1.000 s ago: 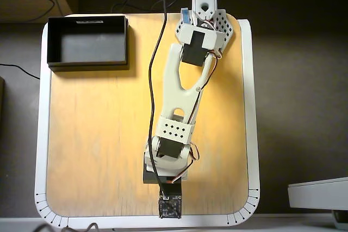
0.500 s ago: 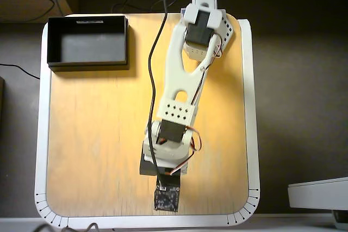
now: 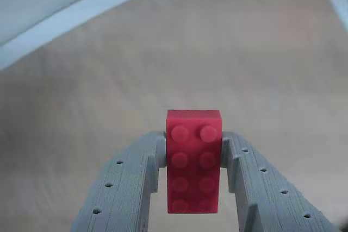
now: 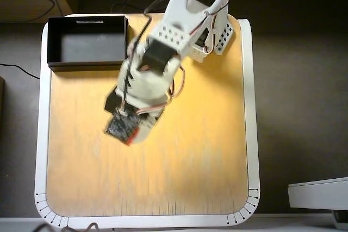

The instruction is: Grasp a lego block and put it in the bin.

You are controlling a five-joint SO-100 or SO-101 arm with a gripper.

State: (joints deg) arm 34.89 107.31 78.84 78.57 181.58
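In the wrist view my gripper [image 3: 193,140] is shut on the red lego block [image 3: 193,161], its two grey fingers [image 3: 136,177] pressing the long sides, studs toward the camera. The block hangs above the wooden table. In the overhead view the arm reaches down-left over the table and its wrist hides the gripper; only a sliver of red lego block [image 4: 129,143] shows at the lower edge of the wrist, and the picture is blurred there. The black bin [image 4: 54,41] stands at the table's top left corner, empty, well up and left of the wrist.
The wooden table [image 4: 206,150] has a white rim [image 4: 252,134]. The arm's base is at the top middle with cables behind it. A pale grey object [image 4: 318,193] lies off the table at the lower right.
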